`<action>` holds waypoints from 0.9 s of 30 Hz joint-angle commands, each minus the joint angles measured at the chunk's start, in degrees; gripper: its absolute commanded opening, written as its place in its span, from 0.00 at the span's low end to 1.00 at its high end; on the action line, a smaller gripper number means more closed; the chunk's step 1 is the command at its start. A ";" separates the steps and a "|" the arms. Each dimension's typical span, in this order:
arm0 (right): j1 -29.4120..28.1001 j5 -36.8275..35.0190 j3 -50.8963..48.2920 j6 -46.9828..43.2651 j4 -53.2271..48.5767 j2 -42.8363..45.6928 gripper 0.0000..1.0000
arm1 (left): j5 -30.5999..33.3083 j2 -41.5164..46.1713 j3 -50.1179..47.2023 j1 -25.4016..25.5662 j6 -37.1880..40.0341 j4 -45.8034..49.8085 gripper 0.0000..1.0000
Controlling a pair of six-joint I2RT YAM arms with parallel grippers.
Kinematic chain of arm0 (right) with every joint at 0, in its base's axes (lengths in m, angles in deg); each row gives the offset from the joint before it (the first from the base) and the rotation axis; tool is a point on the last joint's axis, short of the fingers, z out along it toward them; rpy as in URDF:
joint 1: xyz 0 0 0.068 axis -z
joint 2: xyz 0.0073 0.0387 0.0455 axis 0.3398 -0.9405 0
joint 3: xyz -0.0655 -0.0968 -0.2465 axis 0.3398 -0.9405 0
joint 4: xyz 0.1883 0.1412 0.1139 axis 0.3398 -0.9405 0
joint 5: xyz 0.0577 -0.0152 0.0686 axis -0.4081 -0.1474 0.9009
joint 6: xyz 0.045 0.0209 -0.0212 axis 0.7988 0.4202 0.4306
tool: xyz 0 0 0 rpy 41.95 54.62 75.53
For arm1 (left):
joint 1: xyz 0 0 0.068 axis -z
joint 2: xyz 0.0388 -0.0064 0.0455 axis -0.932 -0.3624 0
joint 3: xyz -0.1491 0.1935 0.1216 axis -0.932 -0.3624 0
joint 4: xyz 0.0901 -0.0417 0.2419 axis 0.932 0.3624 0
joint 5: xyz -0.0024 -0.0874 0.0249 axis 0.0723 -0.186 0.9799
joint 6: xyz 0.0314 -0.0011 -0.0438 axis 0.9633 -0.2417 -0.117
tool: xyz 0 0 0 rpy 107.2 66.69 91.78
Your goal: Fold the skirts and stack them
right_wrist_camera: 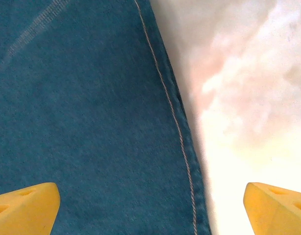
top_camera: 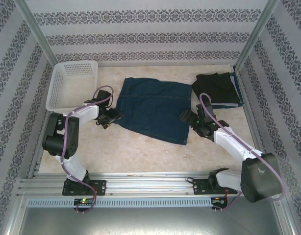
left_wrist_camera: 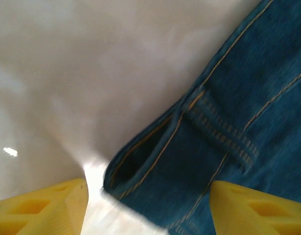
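A dark blue denim skirt (top_camera: 153,110) lay spread flat at the centre of the worktop (top_camera: 140,152). The left gripper (top_camera: 110,117) sat at its 9 o'clock edge with jaws apart, the waistband corner lying loose between them. The right gripper (top_camera: 186,116) hung at the 3 o'clock edge, jaws wide, holding nothing. A folded black skirt (top_camera: 216,88) rested at 2 o'clock and a white basket (top_camera: 74,66) at 10 o'clock.

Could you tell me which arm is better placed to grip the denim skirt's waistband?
Left, probably: the left gripper is open with the waistband corner of the denim skirt between its fingers, while the right gripper straddles the opposite edge.
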 commanded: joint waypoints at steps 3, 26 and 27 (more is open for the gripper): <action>0.38 2.59 -3.50 1.86 -3.63 3.89 0.95 | -0.79 -2.97 2.99 -0.33 -2.45 -6.09 0.50; -0.98 15.47 -7.87 3.46 -1.89 -3.02 0.40 | -2.88 -2.15 -0.13 -0.26 -1.95 -5.67 0.00; -1.17 15.95 -8.19 3.48 -0.95 -3.25 0.37 | -2.90 -2.15 -0.20 -0.32 -1.94 -5.76 0.00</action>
